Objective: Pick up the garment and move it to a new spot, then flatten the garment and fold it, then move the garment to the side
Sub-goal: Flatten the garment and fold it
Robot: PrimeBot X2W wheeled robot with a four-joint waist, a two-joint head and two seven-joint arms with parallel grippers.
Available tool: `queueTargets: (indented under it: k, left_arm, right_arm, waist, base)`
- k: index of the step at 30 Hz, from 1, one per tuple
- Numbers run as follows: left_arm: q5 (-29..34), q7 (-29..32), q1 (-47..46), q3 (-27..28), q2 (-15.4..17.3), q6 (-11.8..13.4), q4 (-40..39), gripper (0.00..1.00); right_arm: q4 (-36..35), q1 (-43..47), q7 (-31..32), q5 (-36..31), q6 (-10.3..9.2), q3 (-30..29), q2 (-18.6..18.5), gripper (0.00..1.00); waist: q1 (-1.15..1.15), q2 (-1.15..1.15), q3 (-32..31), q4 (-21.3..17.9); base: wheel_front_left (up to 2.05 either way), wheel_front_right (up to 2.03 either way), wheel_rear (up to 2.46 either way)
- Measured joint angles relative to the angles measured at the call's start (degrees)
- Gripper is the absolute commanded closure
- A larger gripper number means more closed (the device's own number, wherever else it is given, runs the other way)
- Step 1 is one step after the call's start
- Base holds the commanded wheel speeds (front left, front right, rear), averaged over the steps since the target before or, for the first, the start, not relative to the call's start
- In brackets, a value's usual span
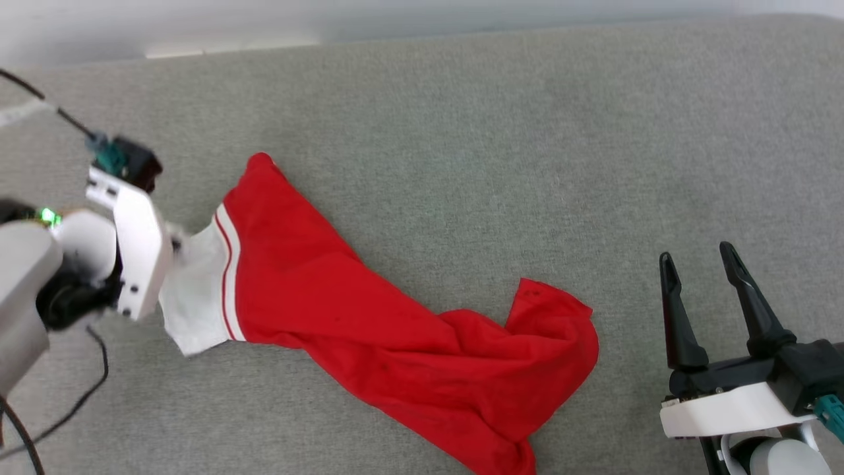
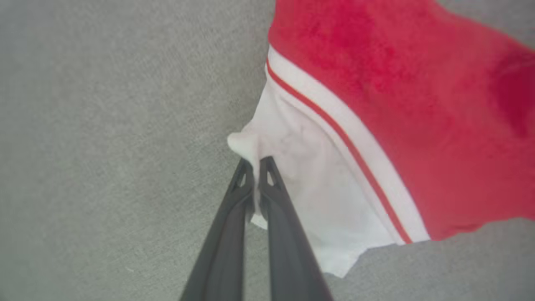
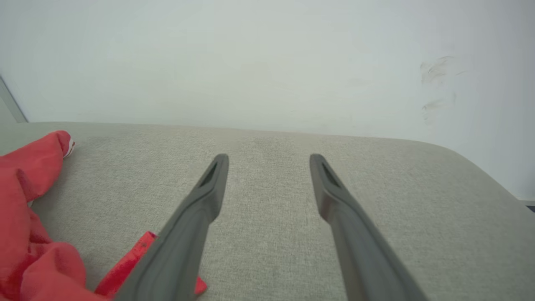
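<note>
The garment (image 1: 369,316) is a red jersey stretched in a rumpled band across the grey cushion, from a white sleeve (image 1: 198,290) with red stripes at the left to a bunched red end at the lower right. My left gripper (image 2: 255,161) is shut on the edge of that white sleeve (image 2: 301,167), pinching a fold of cloth. In the head view its fingertips hide behind the white wrist body (image 1: 135,251). My right gripper (image 1: 695,254) stands open at the lower right, apart from the cloth. Its fingers (image 3: 209,196) point over bare cushion, with the red fabric (image 3: 29,209) to their left.
The grey upholstered surface (image 1: 527,132) runs wide behind and to the right of the jersey. A pale wall (image 3: 267,54) rises beyond its far edge. Dark cables (image 1: 86,389) hang by my left arm.
</note>
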Motion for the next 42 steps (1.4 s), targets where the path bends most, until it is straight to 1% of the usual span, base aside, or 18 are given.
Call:
queueTargets:
  k: [6,10,13,18,21,25,28,33,36,39,40,41,42]
  left_arm:
    - [2.76,-2.72,-5.64,1.64,1.35,-0.36,-9.00,1.00]
    - [5.49,-3.03,-9.50,2.16,0.21,-0.35,-14.08,1.00]
    - [6.35,-2.93,-11.85,2.38,-2.97,-0.22,-16.91,1.00]
    - [7.78,-2.99,-16.39,2.64,-10.33,-0.13,-17.78,1.00]
    - [8.78,-3.49,-18.35,2.04,-15.41,-0.15,-16.05,1.00]
    - [10.09,-3.70,-19.27,-0.13,-21.67,-0.41,-11.38,1.00]
    - [10.93,-3.50,-18.75,-1.70,-25.13,-0.66,-7.28,1.00]
    - [13.03,-0.59,-14.27,-3.10,-29.00,-0.67,-4.37,1.00]
    - [17.61,4.60,-8.74,-2.35,-30.22,-0.64,-5.67,1.00]
    - [18.13,4.13,-7.78,-2.12,-30.56,-0.55,-5.80,1.00]
    - [18.16,3.08,-7.73,-2.26,-30.75,-0.55,-5.60,0.86]
    - [18.30,1.43,-7.73,-2.56,-30.81,-0.59,-5.23,0.04]
    - [18.51,-0.78,-7.76,-2.86,-30.92,-0.66,-4.57,0.00]
  right_arm:
    - [0.01,0.98,-0.01,0.16,0.00,0.23,0.00,0.00]
    - [-0.07,0.92,-0.01,0.42,0.00,0.86,0.01,0.00]
    - [-0.33,0.58,-0.01,0.58,0.00,0.93,0.00,0.00]
    - [-0.73,-0.86,-0.01,1.44,0.00,1.18,0.00,0.00]
    - [-1.12,-1.98,-0.01,2.09,0.00,1.32,-0.01,0.00]
    - [-1.49,-3.30,-0.01,3.07,0.00,1.11,-0.01,0.00]
    - [-1.64,-4.08,-0.01,3.59,0.00,1.14,-0.01,0.00]
    - [-1.70,-5.12,-0.01,4.01,0.00,1.31,-0.02,0.00]
    - [-1.71,-5.49,-0.01,4.12,0.00,1.48,0.01,0.00]
    - [-1.70,-5.91,-0.01,3.97,0.00,1.20,0.00,0.00]
    - [-1.64,-5.85,-0.01,3.92,0.00,1.12,0.00,0.00]
    - [-1.55,-5.83,-0.01,3.79,0.00,1.08,-0.01,0.00]
    - [-1.42,-5.80,-0.01,3.60,0.00,1.10,0.00,0.00]
  waist:
    - [0.00,0.00,-2.84,1.36]
    - [0.00,0.00,-3.18,1.06]
    - [0.00,0.00,-2.62,0.08]
    - [0.00,0.00,-0.53,-2.23]
    - [0.00,0.00,1.40,-3.93]
    - [0.00,0.00,4.52,-6.30]
    - [0.00,0.00,6.81,-8.09]
    - [0.00,0.00,9.92,-10.52]
    - [0.00,0.00,11.42,-11.93]
    - [0.00,0.00,11.20,-11.72]
    - [0.00,0.00,10.94,-11.53]
    - [0.00,0.00,10.58,-11.31]
    - [0.00,0.00,10.16,-11.07]
  base:
    - [0.00,0.00,0.00]
    - [0.00,0.00,0.00]
    - [0.00,0.00,0.00]
    - [0.00,0.00,0.00]
    - [0.00,0.00,0.00]
    - [0.00,0.00,0.00]
    - [0.00,0.00,0.00]
    - [0.00,0.00,0.00]
    - [0.00,0.00,0.00]
    - [0.00,0.00,0.00]
    - [0.00,0.00,0.00]
    - [0.00,0.00,0.00]
    - [0.00,0.00,0.00]
